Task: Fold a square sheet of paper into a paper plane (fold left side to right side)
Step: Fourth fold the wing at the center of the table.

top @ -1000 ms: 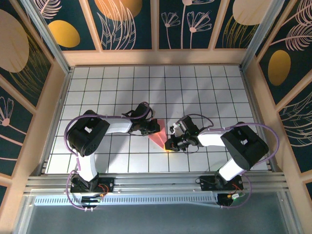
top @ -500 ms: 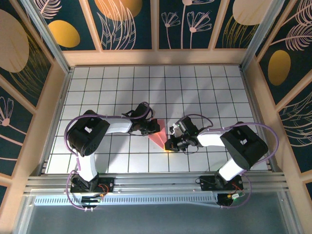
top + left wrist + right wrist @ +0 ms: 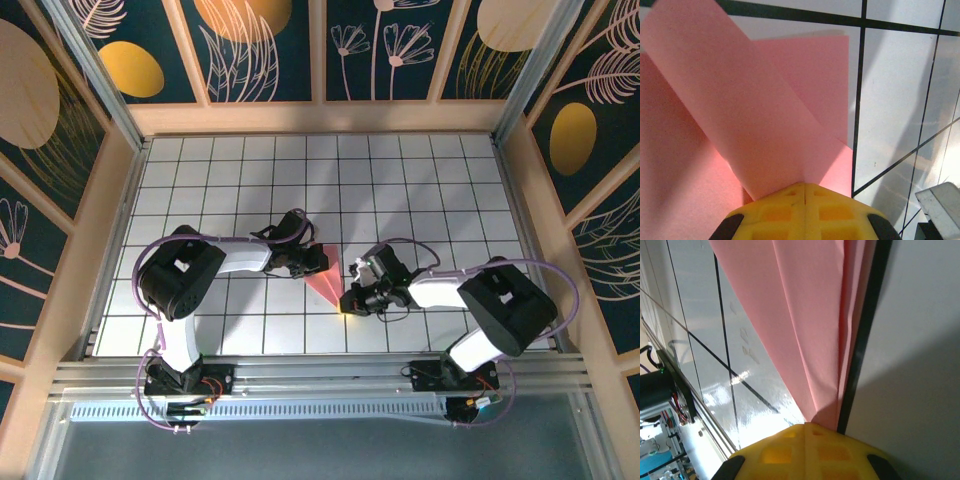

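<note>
The paper plane (image 3: pixel 325 283) is a narrow salmon-pink dart lying on the white grid table (image 3: pixel 420 190) between my two grippers, point toward the near right. My left gripper (image 3: pixel 319 262) is shut at its wide far end. In the left wrist view the yellow fingertips (image 3: pixel 790 197) meet at the gripper (image 3: pixel 805 184), right where a raised flap of the paper (image 3: pixel 755 105) narrows down. My right gripper (image 3: pixel 349 301) is shut at the pointed end. There the layered paper (image 3: pixel 810 315) runs down to the closed gripper (image 3: pixel 805 425) and crinkles slightly at the tip.
Wooden walls (image 3: pixel 320 118) with dark floral panels enclose the table on three sides. A metal rail (image 3: pixel 320 375) carrying both arm bases runs along the near edge. Open grid tiles lie behind and to either side of the paper.
My right gripper has slid slightly toward the near edge along the paper's point. The left gripper and the paper have stayed where they were.
</note>
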